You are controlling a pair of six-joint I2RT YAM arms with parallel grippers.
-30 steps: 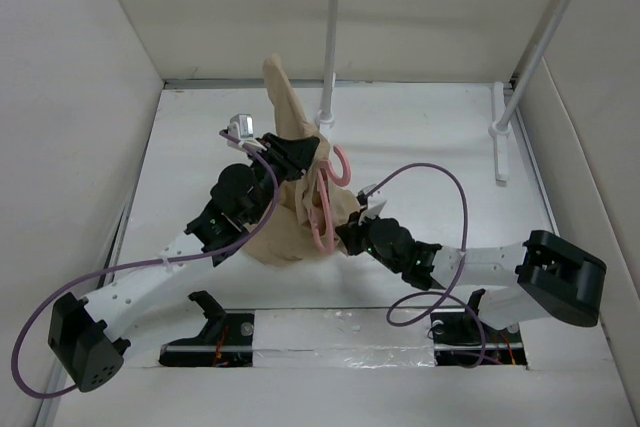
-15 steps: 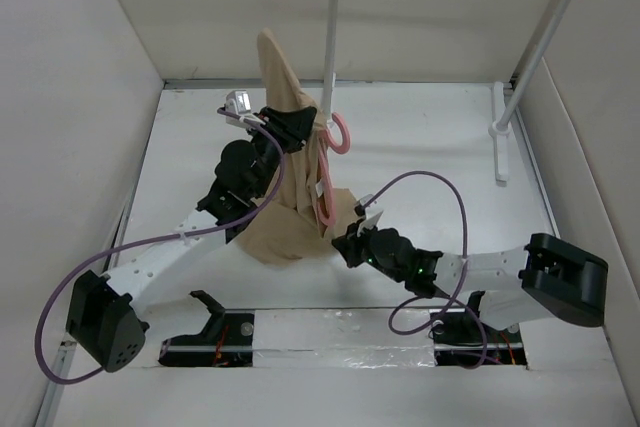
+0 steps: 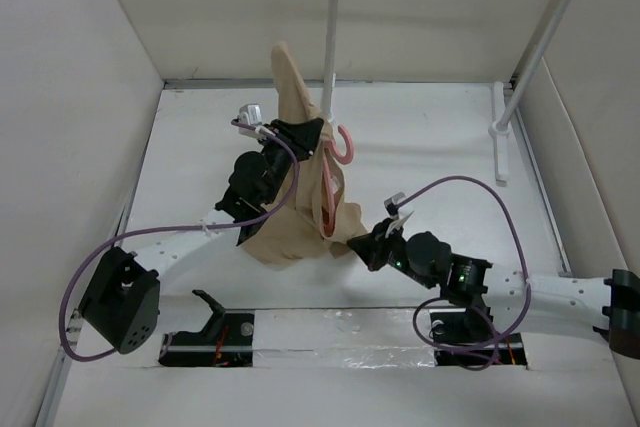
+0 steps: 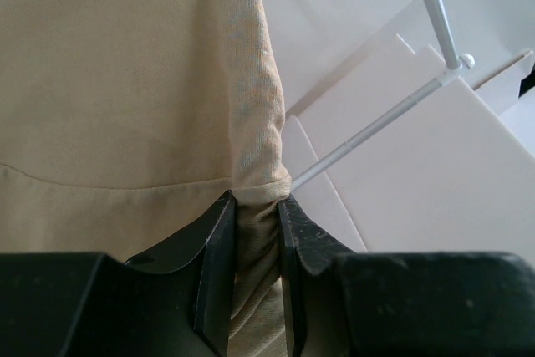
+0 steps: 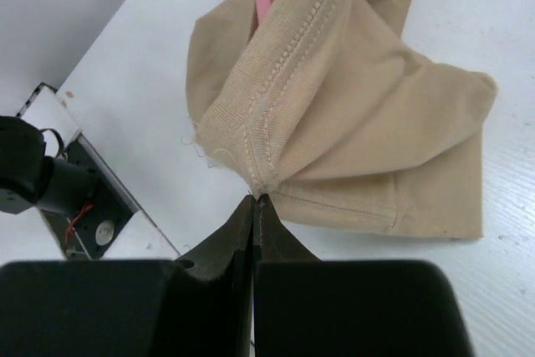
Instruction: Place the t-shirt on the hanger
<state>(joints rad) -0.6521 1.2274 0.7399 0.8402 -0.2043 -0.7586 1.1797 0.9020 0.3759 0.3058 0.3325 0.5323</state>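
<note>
From above, the plain tan-beige cloth t-shirt (image 3: 295, 217) stands draped at mid-frame, its lower folds on the white surface (image 3: 450, 147). The thin pink plastic hanger (image 3: 330, 192) runs top to bottom down its right side, hook uppermost. The left arm's fingers (image 3: 303, 137) grip cloth beside the hook. The right arm's fingers (image 3: 368, 249) hold the hem at lower right, likely better placed to draw cloth along the hanger. The white metal rail's post (image 3: 328, 37) stands close behind. Left wrist: fingers narrow, clamped on a fold. Right wrist: fingers pinched on a hem corner, hanger above.
</note>
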